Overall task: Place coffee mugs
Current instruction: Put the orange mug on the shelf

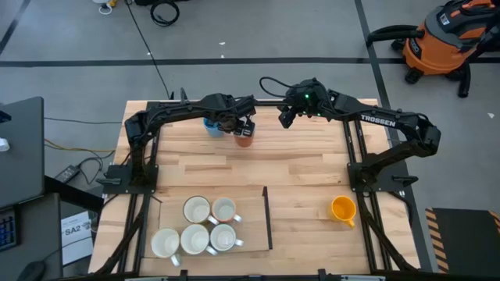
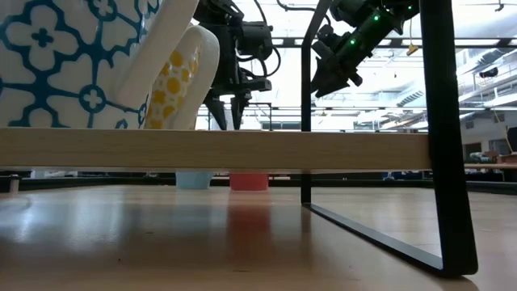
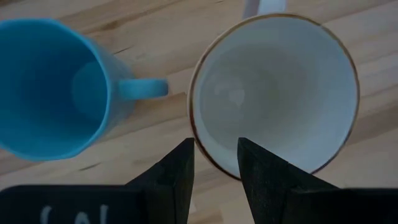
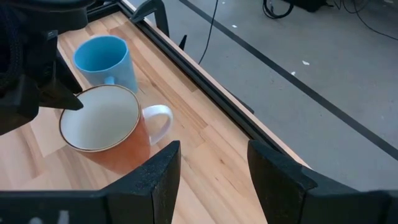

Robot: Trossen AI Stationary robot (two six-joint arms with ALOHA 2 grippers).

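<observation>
Table (image 1: 297, 176): bearing three mugs.
Left gripper (image 3: 214, 163): hovering directly above reddish-brown mug (image 3: 273, 93), fingers slightly parted, straddling its near rim, not gripping.
Right gripper (image 4: 211, 168): waiting part-open, nearby.
Blue mug (image 3: 53, 87): standing just beside reddish-brown mug.

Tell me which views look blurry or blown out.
Low view: patterned mugs up close are soft, and the room behind is backlit, leaving both grippers as silhouettes. Left wrist view: blue mug slightly soft. High view: evenly lit and sharp.

left gripper (image 3: 213, 165) part-open, right gripper (image 4: 211, 163) part-open
</observation>
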